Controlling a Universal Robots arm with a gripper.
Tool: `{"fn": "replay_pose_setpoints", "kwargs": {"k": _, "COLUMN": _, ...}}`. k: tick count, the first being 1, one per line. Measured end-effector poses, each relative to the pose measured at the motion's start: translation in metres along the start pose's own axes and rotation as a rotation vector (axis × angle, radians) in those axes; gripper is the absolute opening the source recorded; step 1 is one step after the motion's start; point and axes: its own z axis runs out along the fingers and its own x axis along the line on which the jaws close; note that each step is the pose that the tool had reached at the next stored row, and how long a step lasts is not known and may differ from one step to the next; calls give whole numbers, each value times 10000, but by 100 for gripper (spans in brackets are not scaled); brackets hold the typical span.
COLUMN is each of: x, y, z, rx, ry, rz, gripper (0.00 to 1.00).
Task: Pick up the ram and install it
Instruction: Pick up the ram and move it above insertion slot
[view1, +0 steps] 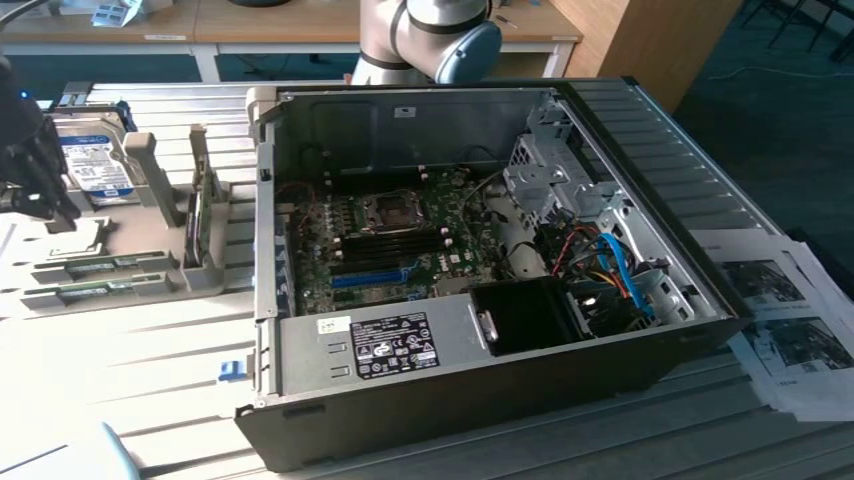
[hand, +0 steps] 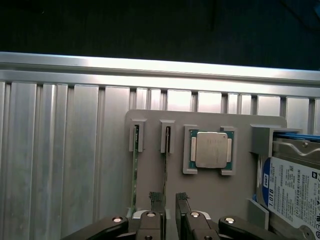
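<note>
Ribbed metal table (hand: 50, 150), ram (hand: 165, 162) on edge in tray (hand: 210, 195), long axis toward hand (hand: 169, 196), slightly parted astride it

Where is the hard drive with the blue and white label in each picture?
Exterior view: the hard drive sits in the grey tray at the exterior view's left, beside the open computer case.
Wrist view: the hard drive is at the tray's edge, next to the square processor chip.
Shared landmark: the grey tray that holds it.
</note>
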Motion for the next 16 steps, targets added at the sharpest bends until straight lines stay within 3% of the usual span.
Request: {"fn": "replay_pose_setpoints", "kwargs": {"k": 16, "x": 58, "y": 2, "z": 1, "rx": -1, "ry": 0, "rz": 0, "gripper": 25}}
